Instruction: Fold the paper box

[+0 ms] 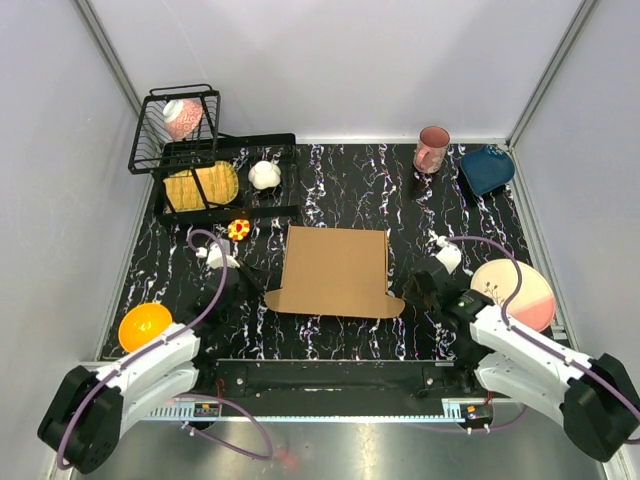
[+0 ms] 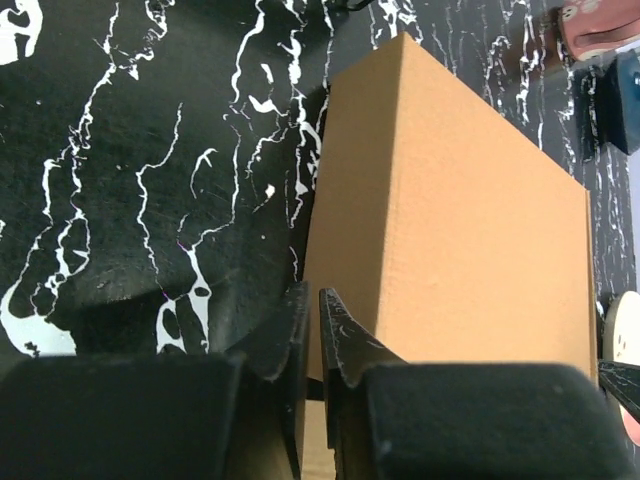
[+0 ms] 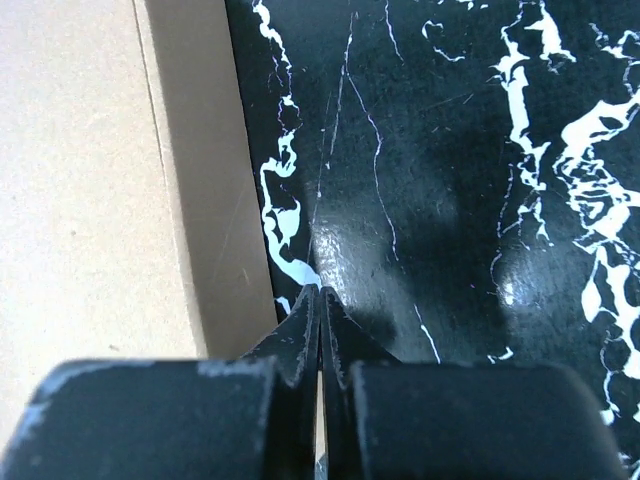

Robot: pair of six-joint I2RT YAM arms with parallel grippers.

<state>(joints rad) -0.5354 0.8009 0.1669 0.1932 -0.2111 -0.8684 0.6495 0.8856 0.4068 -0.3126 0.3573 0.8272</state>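
Note:
The paper box [image 1: 335, 270] is plain brown cardboard lying at the middle of the black marbled table, with a small flap sticking out at each near corner. My left gripper [image 1: 248, 285] sits at its near-left corner. In the left wrist view the jaws [image 2: 312, 292] stand together with only a thin slit, at the box's shadowed side wall [image 2: 316, 230], with cardboard showing beneath them. My right gripper [image 1: 418, 290] is at the near-right corner. Its jaws [image 3: 321, 290] are shut tip to tip just beside the box's edge [image 3: 200, 200].
A black wire basket [image 1: 175, 128] and a rack holding a yellow plate [image 1: 200, 185] stand at the back left, with a white object [image 1: 264, 175] and a small ball [image 1: 238, 229] nearby. An orange bowl [image 1: 144, 324], pink mug [image 1: 432, 149], blue dish [image 1: 487, 168] and pink plate [image 1: 513, 293] ring the table.

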